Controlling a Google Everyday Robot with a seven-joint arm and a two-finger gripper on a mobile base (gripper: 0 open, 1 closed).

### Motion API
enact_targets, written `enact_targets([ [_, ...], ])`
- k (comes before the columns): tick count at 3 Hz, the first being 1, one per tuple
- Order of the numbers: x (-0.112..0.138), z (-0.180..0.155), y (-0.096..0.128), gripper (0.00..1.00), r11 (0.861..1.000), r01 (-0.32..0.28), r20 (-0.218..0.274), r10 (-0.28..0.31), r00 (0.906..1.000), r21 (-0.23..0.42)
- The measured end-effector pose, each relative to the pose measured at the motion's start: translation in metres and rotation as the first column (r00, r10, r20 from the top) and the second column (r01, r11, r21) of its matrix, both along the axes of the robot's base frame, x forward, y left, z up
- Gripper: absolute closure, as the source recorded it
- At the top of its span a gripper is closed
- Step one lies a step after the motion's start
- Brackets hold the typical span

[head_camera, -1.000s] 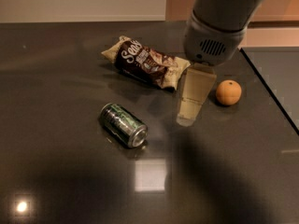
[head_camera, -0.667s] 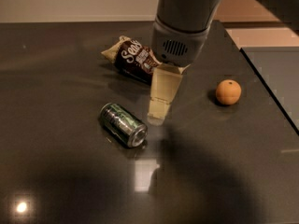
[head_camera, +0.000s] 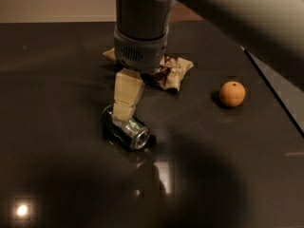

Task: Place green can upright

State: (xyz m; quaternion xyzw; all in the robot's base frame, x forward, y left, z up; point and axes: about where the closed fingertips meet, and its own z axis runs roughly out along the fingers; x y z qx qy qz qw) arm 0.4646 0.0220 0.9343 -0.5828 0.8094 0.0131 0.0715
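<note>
From my console I see the gripper (head_camera: pixel 122 114) well above the left middle of the dark glossy tabletop (head_camera: pixel 57 80). Its pale tan tip hangs from the thick grey cylindrical wrist (head_camera: pixel 141 32) that comes in from the top edge. The tip sits over the far, upper-left end of the small dark green metallic drink can (head_camera: pixel 129 128). From this angle I cannot tell how wide the gripper stands, or whether it has any hold on the can or only overlaps it.

The can lies on its side on the table, not upright. Its silver end points toward the lower right, nearer the camera, and its body runs back up and left under the gripper.

Behind the wrist, partly hidden by it, lies a crumpled brown and tan snack bag (head_camera: pixel 173 72). A small round orange fruit (head_camera: pixel 232 93) rests well apart to the right, near the table's edge.
</note>
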Motion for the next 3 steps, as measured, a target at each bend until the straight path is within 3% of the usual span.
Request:
enact_targets([
  [1, 0.01, -0.012, 0.017, 0.0, 0.996, 0.094, -0.026, -0.094, 0.9952, -0.004],
  [3, 0.014, -0.033, 0.031, 0.0, 0.98, 0.197, -0.07, -0.198, 0.9778, -0.014],
])
